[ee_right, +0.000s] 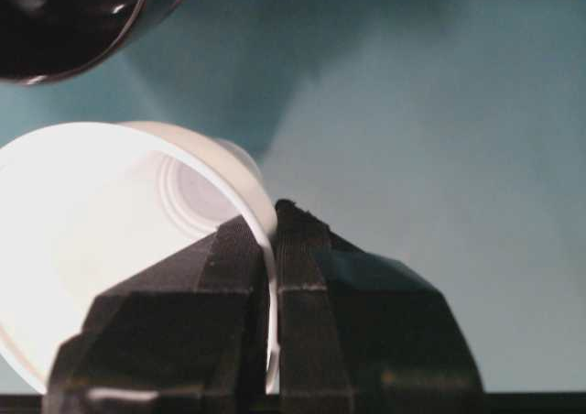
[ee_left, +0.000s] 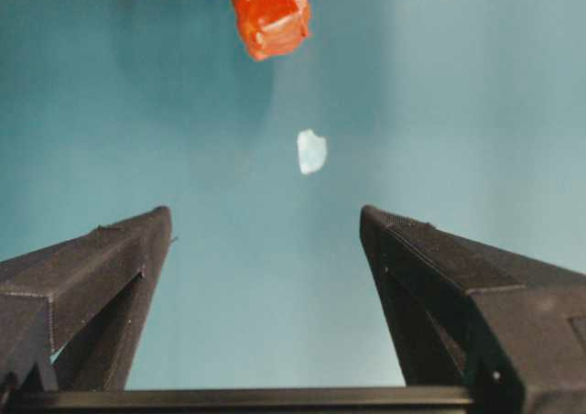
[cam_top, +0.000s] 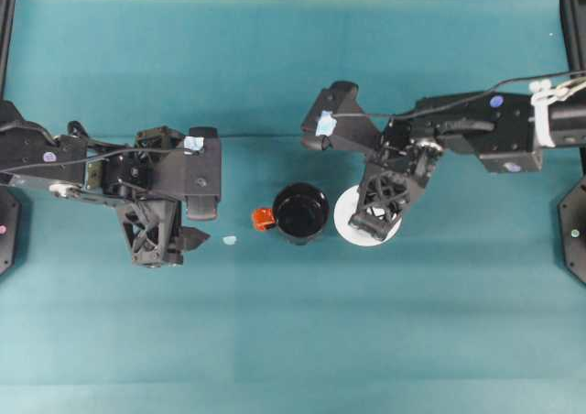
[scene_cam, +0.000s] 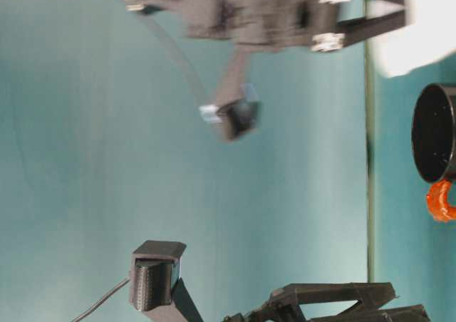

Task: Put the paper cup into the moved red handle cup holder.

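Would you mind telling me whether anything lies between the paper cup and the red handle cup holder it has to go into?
Nothing visible does. The paper cup, pinched at its rim by the right gripper, sits right beside the red handle cup holder, whose open mouth looks empty. The small pale scrap lies on the holder's far side, near the open left gripper.

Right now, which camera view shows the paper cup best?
The right wrist view: the paper cup fills the left side, open mouth toward the camera, its rim pinched between the right gripper's fingers. Overhead, the arm covers much of the cup. The table-level view gives a blurred white patch.
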Robot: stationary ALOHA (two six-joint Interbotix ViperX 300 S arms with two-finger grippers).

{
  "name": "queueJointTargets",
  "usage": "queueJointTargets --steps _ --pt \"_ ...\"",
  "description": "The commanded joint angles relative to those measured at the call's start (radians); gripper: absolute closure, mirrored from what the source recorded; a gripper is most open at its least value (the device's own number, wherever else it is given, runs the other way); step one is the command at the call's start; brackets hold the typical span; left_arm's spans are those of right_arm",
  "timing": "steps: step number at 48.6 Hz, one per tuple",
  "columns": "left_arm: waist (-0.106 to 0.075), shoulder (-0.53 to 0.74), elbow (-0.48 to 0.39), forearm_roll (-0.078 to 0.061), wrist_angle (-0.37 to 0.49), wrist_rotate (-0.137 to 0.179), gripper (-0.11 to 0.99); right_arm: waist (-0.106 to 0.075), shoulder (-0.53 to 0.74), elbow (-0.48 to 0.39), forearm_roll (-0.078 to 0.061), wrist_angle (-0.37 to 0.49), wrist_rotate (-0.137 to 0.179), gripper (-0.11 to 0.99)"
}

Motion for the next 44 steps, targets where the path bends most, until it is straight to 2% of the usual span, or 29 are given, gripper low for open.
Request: queueJointTargets --steps 1,6,10,17,25,37,44 --pt "-0.003 -0.009 -0.008 0.005 -0.006 -0.003 -0.05 -0.020 -0.061 -0.072 0.003 0.043 0.003 0.99" --pt "-0.003 -0.009 -0.009 0.005 -0.006 -0.003 -0.05 -0.037 -0.072 -0.137 0.003 0.083 0.003 0.99" --pt "-0.002 -0.009 -0.009 0.005 -0.006 -0.003 -0.05 -0.037 -0.060 -0.181 0.003 0.101 0.003 0.99" --pt "-0.003 -0.008 -0.006 0.003 -0.006 -0.005 -0.05 -0.026 -0.012 -0.252 0.003 0.097 0.000 0.99" --pt "-0.003 -0.008 -0.003 0.005 -0.006 -0.005 -0.05 -0.012 0.051 -0.291 0.003 0.043 -0.002 0.99" --pt "-0.002 -0.008 -0.003 0.003 -0.006 -0.005 -0.05 0.023 0.110 -0.284 0.002 -0.006 -0.002 0.99" --pt "-0.002 -0.008 -0.002 0.005 -0.006 -0.005 -0.05 0.028 0.141 -0.262 -0.002 -0.060 -0.002 0.99"
